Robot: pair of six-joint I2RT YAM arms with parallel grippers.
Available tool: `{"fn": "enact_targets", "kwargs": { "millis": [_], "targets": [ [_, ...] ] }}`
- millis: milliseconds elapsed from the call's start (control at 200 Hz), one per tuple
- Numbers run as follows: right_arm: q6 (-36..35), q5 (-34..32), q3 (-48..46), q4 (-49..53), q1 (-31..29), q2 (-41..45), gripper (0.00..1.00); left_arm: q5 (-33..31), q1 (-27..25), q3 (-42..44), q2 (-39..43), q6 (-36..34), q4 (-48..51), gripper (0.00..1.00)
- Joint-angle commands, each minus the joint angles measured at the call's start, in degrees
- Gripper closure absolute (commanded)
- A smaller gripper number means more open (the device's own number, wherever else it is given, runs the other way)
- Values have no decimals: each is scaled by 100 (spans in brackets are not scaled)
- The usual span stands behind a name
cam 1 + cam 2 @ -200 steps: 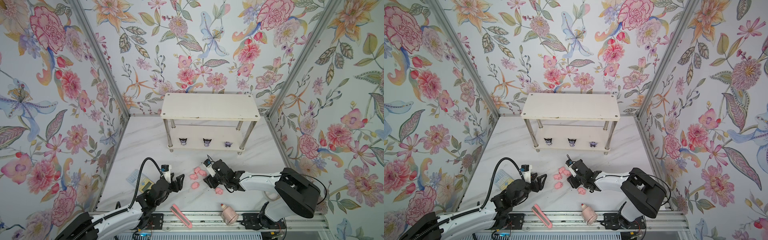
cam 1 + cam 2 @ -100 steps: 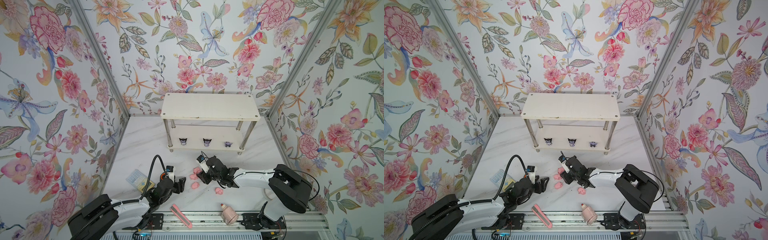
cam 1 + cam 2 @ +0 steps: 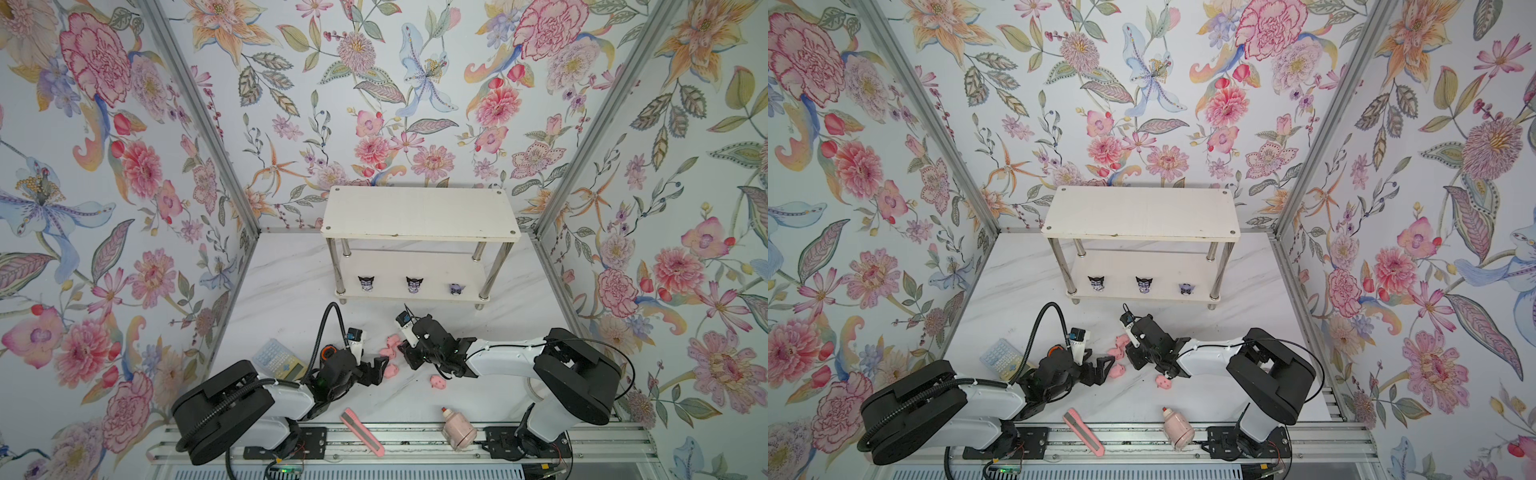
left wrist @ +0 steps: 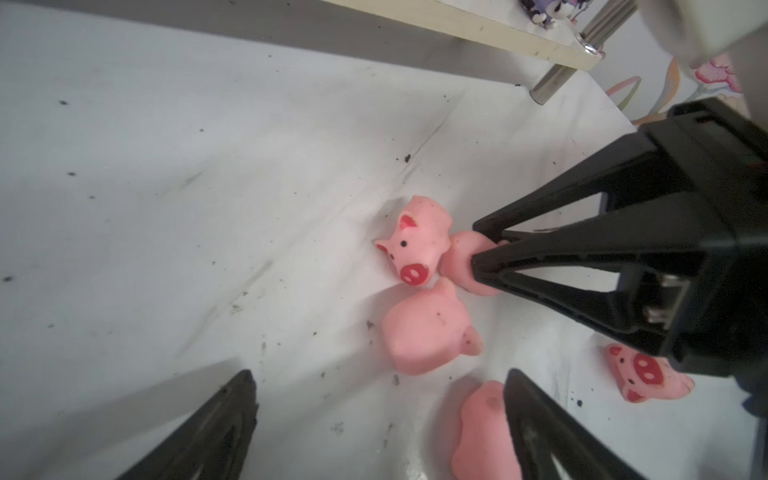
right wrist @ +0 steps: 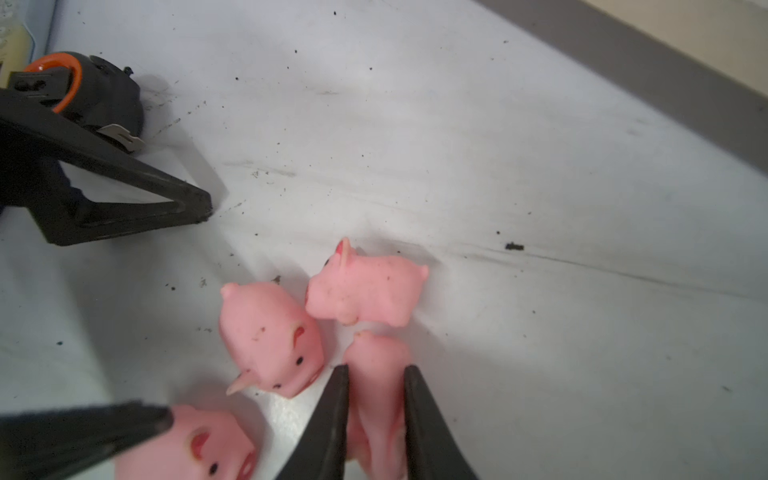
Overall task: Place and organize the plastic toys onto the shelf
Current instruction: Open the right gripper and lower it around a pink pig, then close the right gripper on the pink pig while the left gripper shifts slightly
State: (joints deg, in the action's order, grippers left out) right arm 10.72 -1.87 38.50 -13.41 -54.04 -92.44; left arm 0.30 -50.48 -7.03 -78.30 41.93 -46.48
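Pigs first: one pink pig (image 5: 376, 353) lies on the worktop (image 3: 291, 286), near side of the shelf (image 3: 419, 212), just beside the other pigs (image 4: 428, 328). Your right gripper (image 4: 482, 246) pinches its flanks, jaws narrow. It looks soft and light, so squeeze gently at mid-body. Your left gripper (image 4: 379, 376) gapes wide and holds nothing. Three horned figurines (image 3: 414, 284) line the shelf's lower board.

Floral-papered walls (image 3: 374, 104) stand at 9, 12 and 3 o'clock, joined by aluminium posts (image 3: 199, 112). A white marbled table (image 3: 291, 282) lies between, evenly lit.
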Motion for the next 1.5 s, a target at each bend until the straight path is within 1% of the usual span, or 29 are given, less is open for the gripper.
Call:
{"fn": "enact_targets", "kwargs": {
  "millis": [0, 135, 250, 325, 410, 450, 550, 586, 626, 651, 751, 876, 1011, 1021, 1031, 1081, 1151, 1216, 1291, 1356, 1406, 1436, 1496],
  "targets": [
    [105, -448, -192, 310, 25, 146, 79, 190, -133, -225, -141, -124, -176, 1],
    [288, -895, -326, 524, 111, 404, 82, -94, -232, -299, -61, -227, 85, 1],
    [697, -1107, -445, 790, 363, 579, 83, -387, -338, -299, 195, -243, 327, 1],
    [1020, -1096, -526, 925, 549, 670, 83, -826, -447, -299, 510, -295, 577, 1],
    [1390, -1100, -613, 995, 669, 753, 82, -1414, -558, -299, 1004, -300, 1135, 1],
    [1540, -1142, -639, 1024, 683, 773, 78, -1696, -606, -299, 1269, -292, 1350, 1],
    [1723, -1270, -668, 1031, 694, 794, 63, -2248, -697, -142, 1978, -254, 1592, 1],
    [1737, -1319, -668, 1047, 702, 810, 57, -2368, -717, -48, 2239, -242, 1645, 0],
    [1724, -1385, -656, 1084, 714, 837, 47, -2508, -731, 42, 2536, -232, 1774, 1],
    [1729, -1423, -647, 1122, 722, 869, 43, -2607, -741, 60, 2759, -236, 1901, 1],
    [1676, -1609, -664, 1267, 805, 1136, 37, -2993, -757, 100, 3683, -337, 2501, 1],
    [1570, -1934, -875, 1349, 918, 1835, 28, -3427, -757, 69, 4709, -641, 3083, 1],
    [1369, -2525, -993, 1827, 1000, 2884, 15, -3802, -764, -53, 5300, -1158, 3330, 0],
    [1353, -2565, -1000, 1873, 1005, 2965, 4, -3818, -756, -62, 5321, -1182, 3325, 1],
    [1329, -2597, -1006, 1916, 1017, 3045, 0, -3837, -749, -66, 5340, -1208, 3322, 1],
    [1231, -2759, -1024, 2151, 1071, 3447, 1, -3859, -748, -102, 5382, -1334, 3251, 1],
    [1115, -2960, -1047, 2442, 1127, 3974, 1, -3732, -753, -136, 5409, -1518, 3066, 1],
    [1085, -3117, -1062, 2673, 1215, 4418, 1, -3469, -753, -52, 5438, -1844, 2603, 1],
    [1074, -3138, -1122, 2790, 1323, 4907, 1, -3445, -753, 66, 5540, -1969, 2203, 1],
    [885, -2790, -1211, 2783, 1526, 5328, 1, -3445, -753, 269, 5746, -2032, 1785, 1],
    [821, -2462, -1242, 2783, 1659, 5572, 1, -3161, -744, 439, 5924, -2262, 1423, 1],
    [801, -2314, -1272, 2783, 1895, 5677, 1, -3023, -744, 496, 5996, -2361, 1258, 1],
    [655, -1873, -1301, 2761, 2100, 5750, 1, -3074, -759, 478, 6010, -2353, 1251, 1]
  ]
}}
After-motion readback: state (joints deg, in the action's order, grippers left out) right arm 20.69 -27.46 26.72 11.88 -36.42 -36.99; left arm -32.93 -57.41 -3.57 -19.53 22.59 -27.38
